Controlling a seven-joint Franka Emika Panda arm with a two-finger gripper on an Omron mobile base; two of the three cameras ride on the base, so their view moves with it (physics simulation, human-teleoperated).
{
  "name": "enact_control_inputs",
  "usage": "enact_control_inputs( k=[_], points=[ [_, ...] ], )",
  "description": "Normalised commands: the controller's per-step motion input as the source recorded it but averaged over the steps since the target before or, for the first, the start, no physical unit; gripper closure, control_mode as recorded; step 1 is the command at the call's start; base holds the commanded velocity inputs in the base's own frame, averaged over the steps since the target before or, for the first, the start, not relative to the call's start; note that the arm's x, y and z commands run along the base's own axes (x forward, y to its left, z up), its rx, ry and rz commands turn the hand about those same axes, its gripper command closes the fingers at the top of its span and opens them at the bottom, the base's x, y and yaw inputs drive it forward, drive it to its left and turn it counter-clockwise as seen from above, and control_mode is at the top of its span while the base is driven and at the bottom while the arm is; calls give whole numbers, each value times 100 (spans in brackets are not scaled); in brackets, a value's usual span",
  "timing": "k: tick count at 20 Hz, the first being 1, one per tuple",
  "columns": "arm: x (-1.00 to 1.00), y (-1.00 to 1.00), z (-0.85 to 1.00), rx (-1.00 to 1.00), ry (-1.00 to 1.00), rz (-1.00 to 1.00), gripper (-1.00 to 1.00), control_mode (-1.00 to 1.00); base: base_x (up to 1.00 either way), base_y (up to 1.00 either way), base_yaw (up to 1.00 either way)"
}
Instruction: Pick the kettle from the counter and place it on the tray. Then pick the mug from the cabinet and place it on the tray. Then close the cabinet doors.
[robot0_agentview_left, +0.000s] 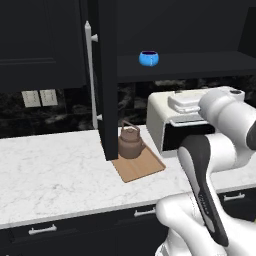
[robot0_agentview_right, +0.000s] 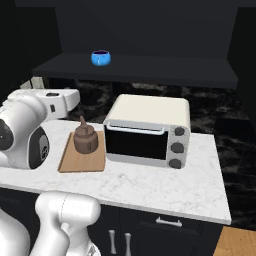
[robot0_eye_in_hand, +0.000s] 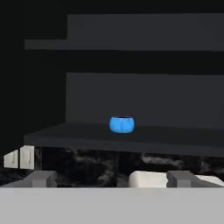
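Already the squat brown kettle (robot0_agentview_left: 130, 142) sits on the flat tan wooden tray (robot0_agentview_left: 142, 167). Above that tray, the small bright blue mug (robot0_eye_in_hand: 121, 124) waits on the black cabinet's shelf (robot0_eye_in_hand: 131, 135). With fingers (robot0_eye_in_hand: 42, 178) spread wide and empty, a level, straight approach seems best, closing across the mug's round body.

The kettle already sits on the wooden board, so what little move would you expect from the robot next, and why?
Probably a reach forward and up toward the blue mug. The kettle already stands on the tray, while the mug is on the shelf of the open cabinet, ahead of the hand, whose fingers are spread wide and hold nothing.
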Motion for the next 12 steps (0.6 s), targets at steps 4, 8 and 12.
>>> enact_control_inputs(
  k=[4, 8, 12],
  points=[
    [0, 0, 48, 4, -18, 0, -100, -100, 0, 0, 0],
    [0, 0, 41, 3, -9, 0, -100, -100, 0, 0, 0],
    [16, 4, 20, 1, -3, 0, -100, -100, 0, 0, 0]
  ],
)
